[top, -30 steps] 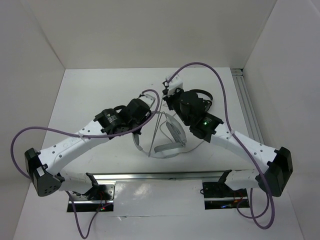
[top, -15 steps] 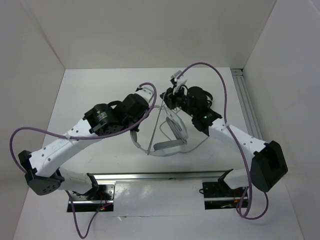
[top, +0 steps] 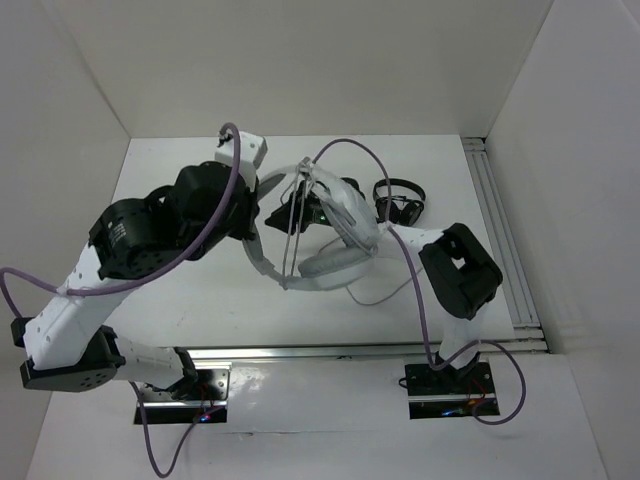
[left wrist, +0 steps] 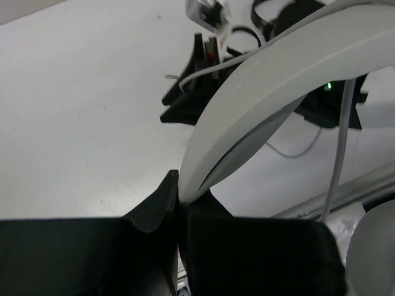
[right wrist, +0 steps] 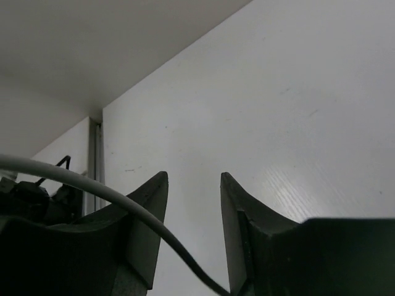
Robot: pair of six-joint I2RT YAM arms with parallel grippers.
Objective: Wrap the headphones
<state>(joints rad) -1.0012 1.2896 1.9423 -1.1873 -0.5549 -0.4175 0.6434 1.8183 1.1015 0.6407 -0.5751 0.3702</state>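
Note:
The white and light-grey headphones hang tilted above the table, held by the headband. My left gripper is shut on the middle of that band, and from above it sits at the band's left side. The thin grey cable runs taut across the headband's arc, with more of it trailing on the table. My right gripper stands open; the cable crosses its left finger and drops loosely between the jaws. Seen from above, the right gripper is partly hidden behind the band.
Smaller black headphones lie on the table at the back right. A metal rail runs along the right wall and another along the near edge. White walls enclose the table on three sides.
My left arm has lifted and swung the headphones left and toward the back. The right arm has reached left under the band, and its jaws have opened off the cable.

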